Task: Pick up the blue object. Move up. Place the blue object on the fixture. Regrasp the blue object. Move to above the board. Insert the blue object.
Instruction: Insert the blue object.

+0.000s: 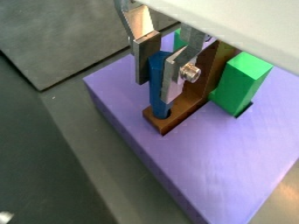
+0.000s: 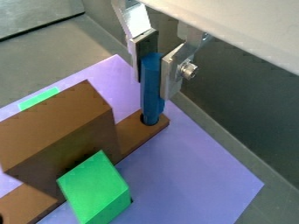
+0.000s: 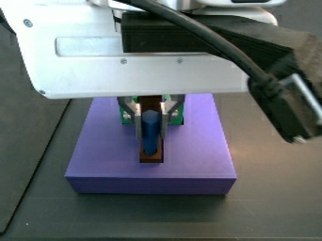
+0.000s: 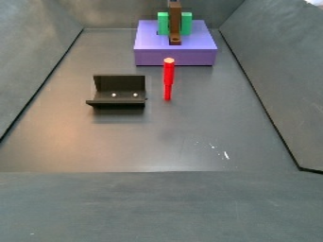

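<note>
Jaws closed on the blue peg [image 2: 151,86], plates flat against its sides; gripper [image 1: 159,68] poised over the board [image 1: 222,166]; peg upright, lower end seated in the round hole of the brown strip [image 2: 138,138]; green block [image 1: 242,83] just beside; red peg [image 4: 168,78] upright on the floor, fixture [image 4: 117,92] near it, holding nothing.

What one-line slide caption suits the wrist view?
Gripper holds the blue object upright, its lower end in the brown strip on the board.
</note>
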